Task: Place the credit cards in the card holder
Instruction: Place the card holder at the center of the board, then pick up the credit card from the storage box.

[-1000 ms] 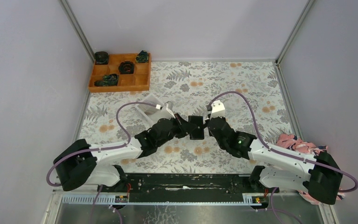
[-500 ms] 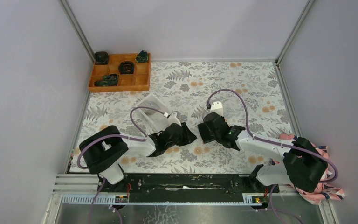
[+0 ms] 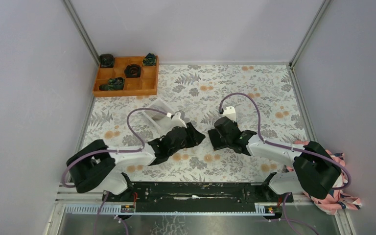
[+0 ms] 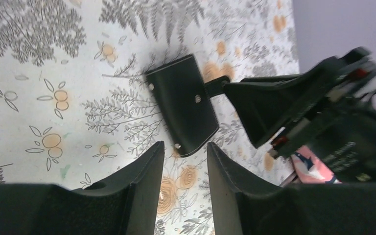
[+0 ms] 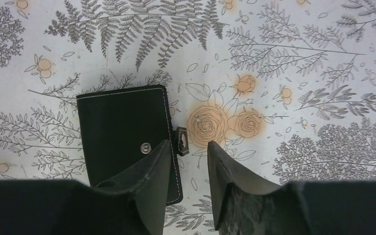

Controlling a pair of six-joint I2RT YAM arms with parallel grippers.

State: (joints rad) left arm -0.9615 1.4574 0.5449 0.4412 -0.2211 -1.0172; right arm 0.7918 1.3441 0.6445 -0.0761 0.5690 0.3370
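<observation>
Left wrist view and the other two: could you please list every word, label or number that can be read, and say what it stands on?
None can be read.
Small pale print on the black housing of the right arm: too blurred to read.
The square black leather-like card holder: no text, only metal snaps.

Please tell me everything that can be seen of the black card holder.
The card holder is a black, roughly square, leather-like wallet with pale stitching along its edge and small metal studs. It lies flat and folded shut on the floral table cover. A short clasp tab sticks out of one side, into the gap of the open right tool. Whether the tool touches it is unclear.
</observation>
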